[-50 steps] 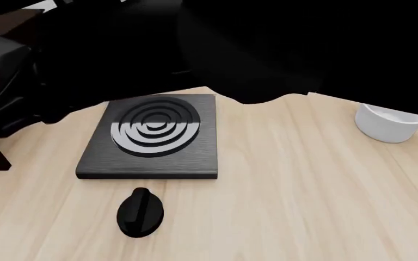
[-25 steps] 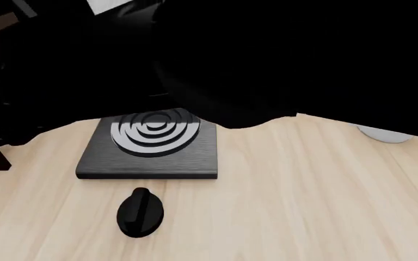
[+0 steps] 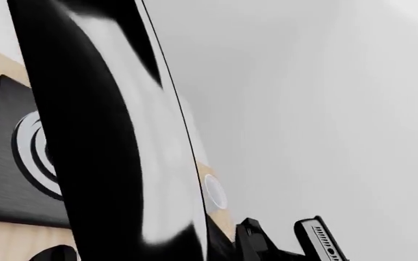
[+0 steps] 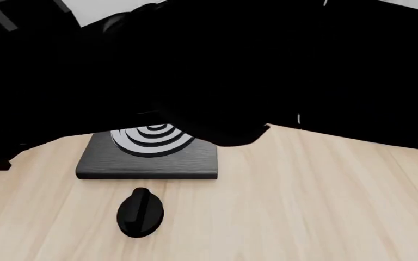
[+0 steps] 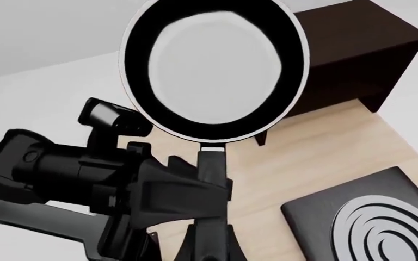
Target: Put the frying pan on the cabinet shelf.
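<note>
the frying pan (image 5: 215, 70) has risen, its handle clamped by both end effectors (right one unseen).

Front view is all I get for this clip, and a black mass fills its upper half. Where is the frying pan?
Observer: The right wrist view shows the frying pan up in the air, with its pale inside turned to that camera.
Operator: What is holding it?
Observer: The left gripper is closed on the handle, just below the pan's rim.
Operator: Is it on the shelf yet?
Observer: No. The cabinet stands behind the pan, and the pan does not rest on it.
</note>
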